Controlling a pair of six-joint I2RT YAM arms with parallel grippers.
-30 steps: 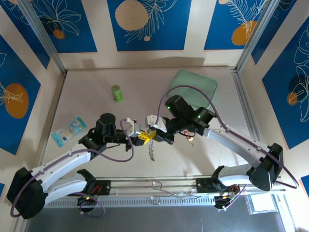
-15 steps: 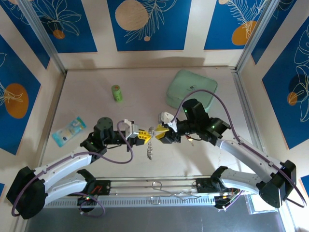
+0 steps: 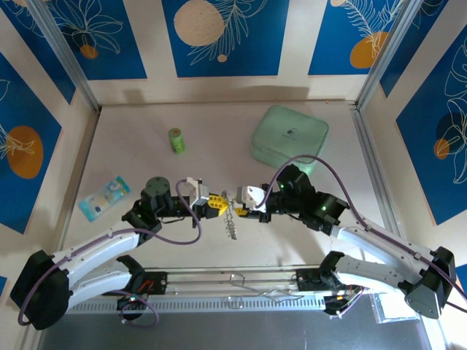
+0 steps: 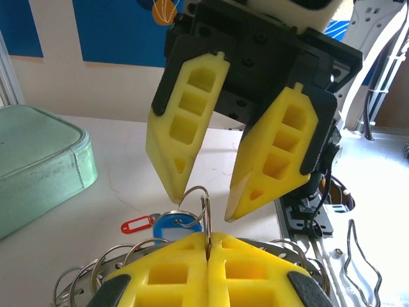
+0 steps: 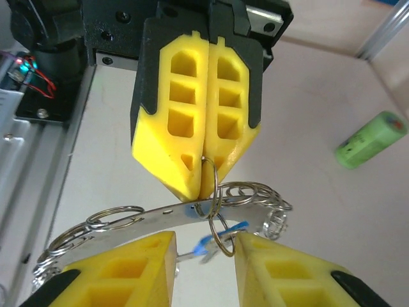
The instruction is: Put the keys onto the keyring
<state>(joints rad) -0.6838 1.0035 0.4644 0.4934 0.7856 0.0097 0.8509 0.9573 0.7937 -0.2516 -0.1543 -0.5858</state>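
Pale tabletop (image 3: 146, 240), blue-patterned walls; over it the keyring (image 3: 230, 221) hangs from the left gripper (image 3: 220, 205), clamped tight on one small loop. The right gripper (image 4: 204, 206) faces it, jaws parted either side of that loop, with the blue-tagged key (image 4: 181, 224) hanging there and the red-tagged key (image 4: 137, 225) on the table far below. The green case (image 3: 290, 135) farther back is closed, its mark unreadable.

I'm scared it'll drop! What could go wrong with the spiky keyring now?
The left end effector pinches the keyring by only one thin loop at its very tips, so the dangling weight might slip out. The right end effector stands open astride that loop; closing off-centre could knock it loose or twist it.
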